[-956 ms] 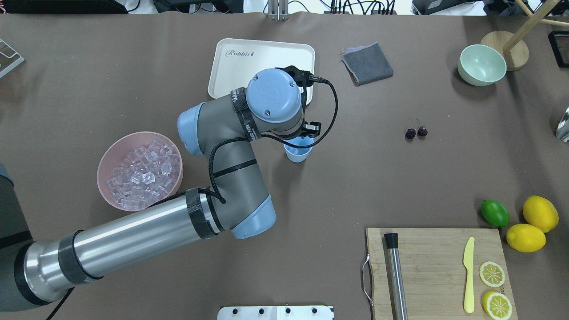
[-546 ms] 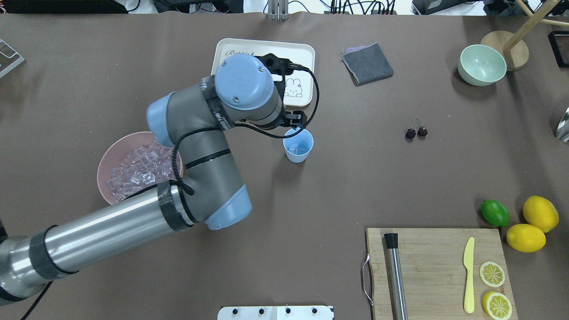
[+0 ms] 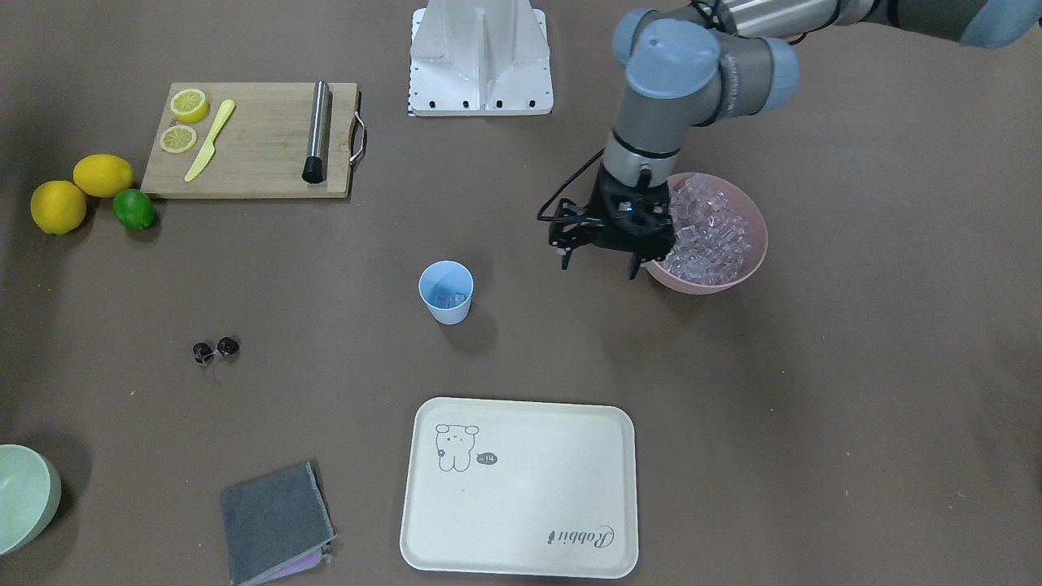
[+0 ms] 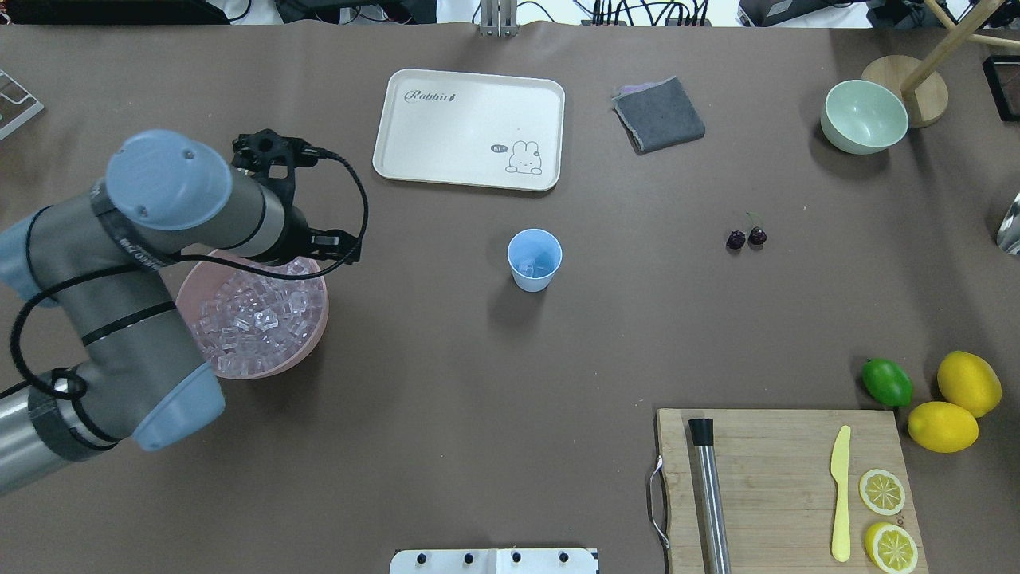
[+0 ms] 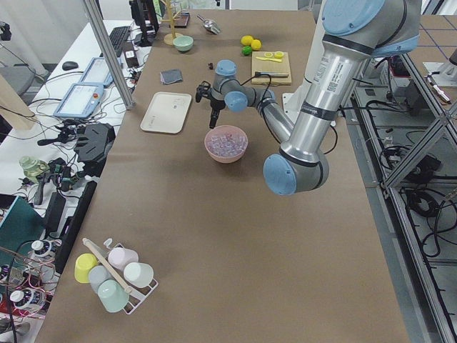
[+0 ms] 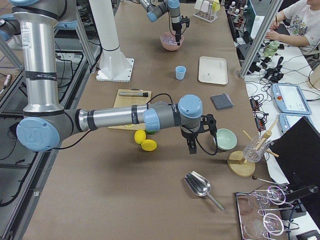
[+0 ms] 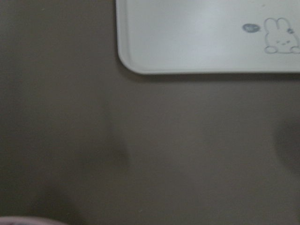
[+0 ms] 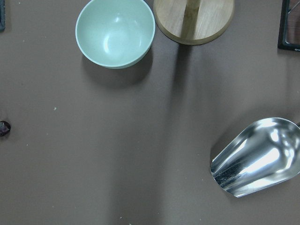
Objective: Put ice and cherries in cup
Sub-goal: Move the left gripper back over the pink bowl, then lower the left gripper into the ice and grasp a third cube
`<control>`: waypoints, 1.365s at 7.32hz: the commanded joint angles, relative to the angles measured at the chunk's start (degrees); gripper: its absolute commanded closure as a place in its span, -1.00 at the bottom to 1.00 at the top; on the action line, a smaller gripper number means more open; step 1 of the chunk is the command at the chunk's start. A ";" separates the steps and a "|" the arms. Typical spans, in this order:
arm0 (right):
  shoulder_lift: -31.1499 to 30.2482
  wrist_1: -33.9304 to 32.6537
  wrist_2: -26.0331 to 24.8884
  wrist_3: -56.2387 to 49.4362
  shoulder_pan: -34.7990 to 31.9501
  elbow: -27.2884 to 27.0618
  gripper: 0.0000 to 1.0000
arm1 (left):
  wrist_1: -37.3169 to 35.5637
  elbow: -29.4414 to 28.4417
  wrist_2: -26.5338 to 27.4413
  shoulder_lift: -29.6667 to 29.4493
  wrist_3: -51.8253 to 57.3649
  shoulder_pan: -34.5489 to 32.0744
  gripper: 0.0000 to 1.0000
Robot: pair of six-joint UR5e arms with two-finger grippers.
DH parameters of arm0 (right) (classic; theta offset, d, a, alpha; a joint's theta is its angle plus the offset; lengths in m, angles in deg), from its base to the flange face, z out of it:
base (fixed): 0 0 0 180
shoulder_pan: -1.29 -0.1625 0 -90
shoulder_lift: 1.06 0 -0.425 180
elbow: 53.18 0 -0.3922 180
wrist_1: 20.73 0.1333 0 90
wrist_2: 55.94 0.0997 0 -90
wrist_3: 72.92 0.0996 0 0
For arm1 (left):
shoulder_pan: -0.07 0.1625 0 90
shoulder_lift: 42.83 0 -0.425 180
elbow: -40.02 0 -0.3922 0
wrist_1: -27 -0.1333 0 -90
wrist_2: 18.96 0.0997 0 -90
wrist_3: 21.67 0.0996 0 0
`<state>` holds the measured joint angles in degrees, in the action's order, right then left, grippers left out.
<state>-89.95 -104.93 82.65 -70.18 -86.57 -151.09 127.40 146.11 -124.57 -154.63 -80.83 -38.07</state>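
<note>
The light blue cup [image 4: 535, 259] stands upright mid-table, also in the front view [image 3: 446, 291], with a few ice cubes at its bottom. The ice [image 4: 255, 315] is heaped in the pink bowl [image 3: 753, 260]. My left gripper [image 3: 598, 268] hovers open and empty over the bowl's rim on the cup side. The cherries [image 4: 746, 237] lie on the table to the cup's right, but to its left in the front view [image 3: 216, 350]. My right gripper [image 6: 191, 145] shows only in the exterior right view, near the green bowl; it is open.
A white tray [image 4: 446, 127] lies behind the cup, and a grey cloth [image 4: 658, 114] and a green bowl [image 4: 865, 116] lie to its right. A cutting board [image 4: 765, 478] holds a muddler, knife and lemon slices. Lemons and a lime lie beside it. A metal scoop [image 8: 258, 157] lies at the far right.
My left arm swung from over the cup back left to the pink bowl. The cup now shows fully, with ice in it.
</note>
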 commanded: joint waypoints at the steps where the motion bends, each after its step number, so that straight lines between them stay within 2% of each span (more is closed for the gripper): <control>1: 1.09 0.00 -0.77 -0.01 0.24 0.44 -1.00 | 1.11 1.66 -0.12 5.45 0.01 -0.01 -0.94; 4: 1.27 0.00 -0.78 -0.01 0.77 1.15 -1.00 | 3.73 3.95 -0.21 11.25 -0.42 -0.01 -0.94; 5: 0.92 0.09 -0.78 -0.01 0.77 1.15 -1.00 | 5.92 3.34 -0.21 11.96 -2.17 0.60 -0.94; 10: 0.56 0.09 -0.78 -0.10 0.77 0.79 -1.00 | 6.12 2.36 0.05 12.05 -2.63 2.72 -0.94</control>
<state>-89.30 -104.85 81.88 -70.28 -85.81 -150.25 133.51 148.47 -124.62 -142.66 -83.41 -35.45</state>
